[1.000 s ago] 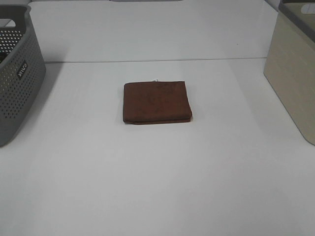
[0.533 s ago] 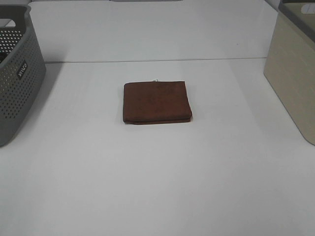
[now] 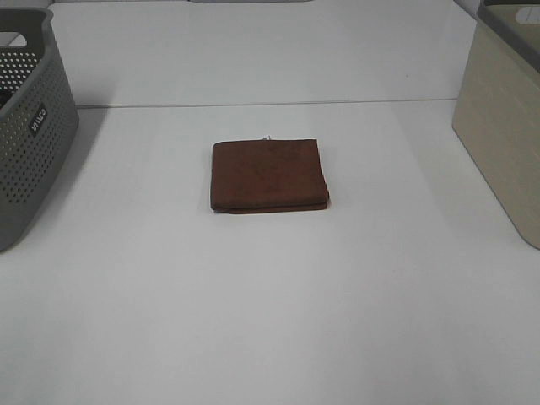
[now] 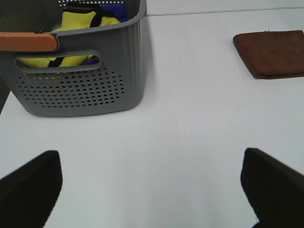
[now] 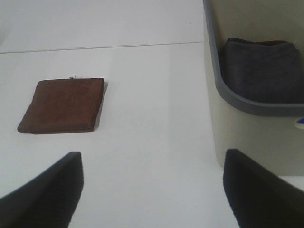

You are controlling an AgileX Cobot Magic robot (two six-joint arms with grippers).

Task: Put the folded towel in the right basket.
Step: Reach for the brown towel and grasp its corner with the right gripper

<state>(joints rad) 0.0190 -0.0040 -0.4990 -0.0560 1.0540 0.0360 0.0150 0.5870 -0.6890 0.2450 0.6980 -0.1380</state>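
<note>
A brown folded towel [image 3: 268, 175] lies flat in the middle of the white table; it also shows in the left wrist view [image 4: 270, 53] and the right wrist view [image 5: 63, 105]. The right basket [image 3: 504, 118] is beige with a grey rim and stands at the table's right edge; the right wrist view [image 5: 223, 90] shows a dark grey folded cloth [image 5: 260, 69] inside it. My left gripper [image 4: 152, 187] is open and empty, well apart from the towel. My right gripper [image 5: 152, 192] is open and empty, between towel and basket. Neither gripper shows in the exterior view.
A grey perforated basket [image 3: 29, 126] stands at the table's left edge; the left wrist view shows its wall [image 4: 80, 85] and yellow and blue items [image 4: 85, 21] inside. A seam line [image 3: 270, 104] crosses the table behind the towel.
</note>
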